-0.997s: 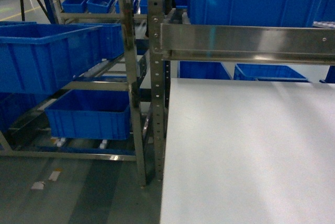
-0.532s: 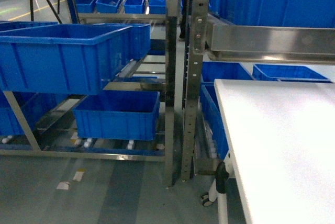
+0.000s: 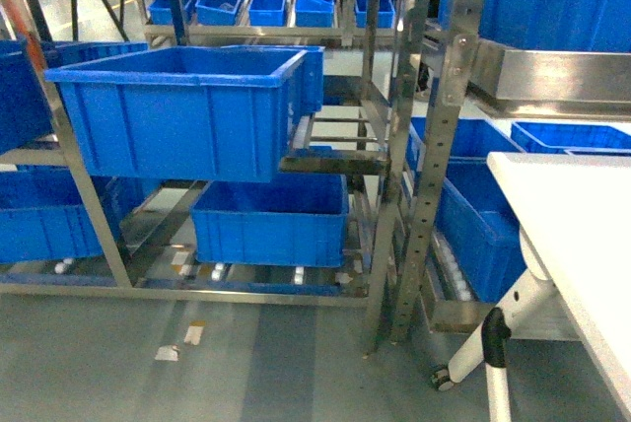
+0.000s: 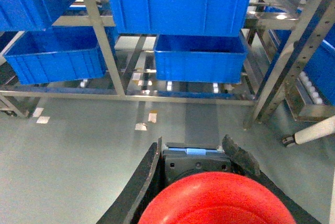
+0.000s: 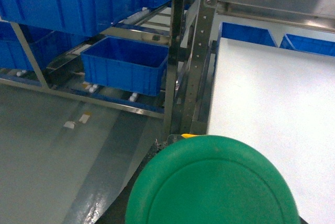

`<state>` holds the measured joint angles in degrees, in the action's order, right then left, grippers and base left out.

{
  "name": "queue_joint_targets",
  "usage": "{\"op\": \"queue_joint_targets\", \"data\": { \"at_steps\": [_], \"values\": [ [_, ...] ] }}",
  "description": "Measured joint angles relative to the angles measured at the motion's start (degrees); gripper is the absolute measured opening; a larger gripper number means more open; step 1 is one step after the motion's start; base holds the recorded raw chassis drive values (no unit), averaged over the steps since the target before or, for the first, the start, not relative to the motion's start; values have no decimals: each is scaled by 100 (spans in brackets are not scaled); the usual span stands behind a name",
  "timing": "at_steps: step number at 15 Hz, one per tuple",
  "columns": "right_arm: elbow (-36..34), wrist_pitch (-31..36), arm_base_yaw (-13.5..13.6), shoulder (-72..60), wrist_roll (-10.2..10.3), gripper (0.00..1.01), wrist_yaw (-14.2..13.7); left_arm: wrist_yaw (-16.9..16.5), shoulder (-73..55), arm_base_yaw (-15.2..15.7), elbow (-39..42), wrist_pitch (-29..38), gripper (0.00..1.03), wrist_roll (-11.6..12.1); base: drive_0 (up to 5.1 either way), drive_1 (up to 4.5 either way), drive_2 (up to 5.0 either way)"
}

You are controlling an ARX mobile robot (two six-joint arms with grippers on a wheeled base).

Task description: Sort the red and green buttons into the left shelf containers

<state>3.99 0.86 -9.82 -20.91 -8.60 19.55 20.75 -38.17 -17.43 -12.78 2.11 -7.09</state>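
Note:
In the left wrist view the red button (image 4: 217, 198) fills the bottom. Its dark body sits between the two black fingers (image 4: 146, 177) of my left gripper (image 4: 194, 146), which is shut on it above the grey floor. In the right wrist view the green button (image 5: 212, 185), with a sliver of yellow collar, covers most of my right gripper (image 5: 172, 141), which holds it over the table's left edge. The left shelf containers are blue bins: two on the upper rails (image 3: 177, 111), two on the lower level (image 3: 271, 225). Neither gripper shows in the head view.
Steel shelf uprights (image 3: 434, 146) stand between the left rack and the white table (image 3: 582, 235), whose leg ends in a caster (image 3: 441, 377). More blue bins (image 3: 483, 230) sit low on the right rack. Paper scraps (image 3: 168, 351) lie on the grey floor.
The head view has swung left: the table has slid to the right edge and the left rack with its blue bins now fills the middle.

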Motion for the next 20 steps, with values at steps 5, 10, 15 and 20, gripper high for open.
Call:
{"op": "queue_joint_targets", "data": {
  "at_steps": [5, 10, 15, 20],
  "values": [
    [0, -9, 0, 0, 0, 26, 0, 2, 0, 0, 0, -2, 28, 0, -492, 245, 245],
    [0, -11, 0, -2, 0, 26, -2, 0, -4, 0, 0, -11, 28, 0, -491, 310, 172],
    [0, -11, 0, -4, 0, 26, -2, 2, -2, 0, 0, -17, 28, 0, -487, 296, 193],
    [0, 4, 0, 0, 0, 26, 0, 2, -2, 0, 0, -7, 28, 0, -473, 293, 224]
  ]
}}
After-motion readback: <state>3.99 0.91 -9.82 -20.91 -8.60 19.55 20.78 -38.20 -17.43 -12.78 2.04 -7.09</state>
